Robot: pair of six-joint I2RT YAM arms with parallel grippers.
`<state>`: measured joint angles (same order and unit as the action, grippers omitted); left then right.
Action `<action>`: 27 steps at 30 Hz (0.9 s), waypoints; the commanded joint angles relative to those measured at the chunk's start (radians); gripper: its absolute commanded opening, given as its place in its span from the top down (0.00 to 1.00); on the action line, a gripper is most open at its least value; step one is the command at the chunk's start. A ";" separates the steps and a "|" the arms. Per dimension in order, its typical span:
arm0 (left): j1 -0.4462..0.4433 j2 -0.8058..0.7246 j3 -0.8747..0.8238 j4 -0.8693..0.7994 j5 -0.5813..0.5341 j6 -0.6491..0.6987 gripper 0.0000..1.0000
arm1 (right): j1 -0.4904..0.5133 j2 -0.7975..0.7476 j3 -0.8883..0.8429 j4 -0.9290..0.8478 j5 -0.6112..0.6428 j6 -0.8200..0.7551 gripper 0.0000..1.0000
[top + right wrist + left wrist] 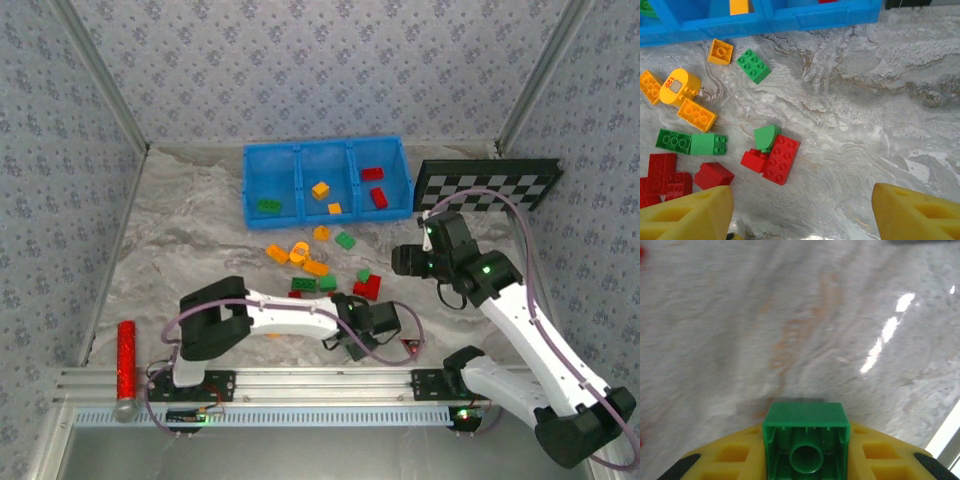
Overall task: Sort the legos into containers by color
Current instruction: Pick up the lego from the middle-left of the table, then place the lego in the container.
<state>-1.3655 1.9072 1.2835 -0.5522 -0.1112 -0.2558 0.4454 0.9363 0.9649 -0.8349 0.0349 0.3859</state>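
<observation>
Left wrist: left tool (805, 462) clamps green lego (806, 426); right tool (802, 210) spread wide.

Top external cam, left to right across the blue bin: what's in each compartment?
left compartment: one green brick → middle compartment: two orange-yellow bricks → right compartment: two red bricks

Bright, even | glare streaks on table (740, 315) | left-wrist view blurred — perhaps motion
</observation>
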 commanded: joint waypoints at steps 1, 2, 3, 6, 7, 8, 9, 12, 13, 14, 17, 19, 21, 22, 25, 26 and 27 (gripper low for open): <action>0.107 -0.189 -0.008 -0.033 -0.004 -0.030 0.73 | -0.045 0.056 -0.027 0.045 -0.091 0.040 0.26; 0.147 -0.238 -0.004 -0.041 -0.006 -0.030 0.73 | -0.058 0.078 -0.032 0.066 -0.103 0.041 0.27; 0.184 -0.282 0.005 -0.049 -0.008 -0.027 0.73 | -0.062 0.095 -0.037 0.084 -0.113 0.039 0.27; 0.315 -0.387 0.050 -0.082 -0.009 -0.004 0.73 | -0.071 0.145 -0.054 0.132 -0.148 0.067 0.29; 0.362 -0.409 0.069 -0.094 -0.012 0.008 0.73 | -0.073 0.163 -0.063 0.148 -0.158 0.078 0.30; 0.405 -0.424 0.088 -0.102 -0.024 0.018 0.73 | -0.074 0.177 -0.072 0.165 -0.168 0.092 0.30; 0.441 -0.430 0.105 -0.106 -0.038 0.024 0.73 | -0.074 0.188 -0.081 0.180 -0.176 0.105 0.31; 0.548 -0.435 0.146 -0.098 -0.059 0.030 0.72 | -0.071 0.234 -0.104 0.229 -0.206 0.142 0.33; 0.590 -0.432 0.153 -0.088 -0.063 0.025 0.72 | -0.070 0.252 -0.111 0.250 -0.214 0.152 0.33; 0.628 -0.426 0.163 -0.079 -0.065 0.014 0.72 | -0.065 0.272 -0.116 0.266 -0.219 0.161 0.34; 0.733 -0.398 0.183 -0.045 -0.059 -0.016 0.72 | -0.044 0.333 -0.118 0.281 -0.219 0.172 0.35; 0.799 -0.371 0.194 -0.020 -0.028 -0.038 0.72 | -0.021 0.368 -0.118 0.286 -0.213 0.178 0.35; 0.846 -0.332 0.212 -0.002 0.000 -0.049 0.73 | 0.002 0.392 -0.122 0.291 -0.199 0.187 0.35; 0.861 -0.307 0.229 0.001 0.009 -0.048 0.73 | 0.010 0.404 -0.127 0.296 -0.191 0.194 0.35; 0.881 -0.227 0.284 0.001 0.023 -0.031 0.73 | 0.031 0.425 -0.144 0.319 -0.178 0.209 0.35; 0.886 -0.197 0.300 0.001 0.022 -0.026 0.73 | 0.037 0.432 -0.147 0.323 -0.171 0.210 0.35; 0.889 -0.169 0.318 -0.002 0.025 -0.026 0.73 | 0.040 0.438 -0.150 0.326 -0.168 0.212 0.36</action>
<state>-0.4770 1.6890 1.5368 -0.5743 -0.1215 -0.2821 0.4755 1.3590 0.8257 -0.5270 -0.1539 0.5663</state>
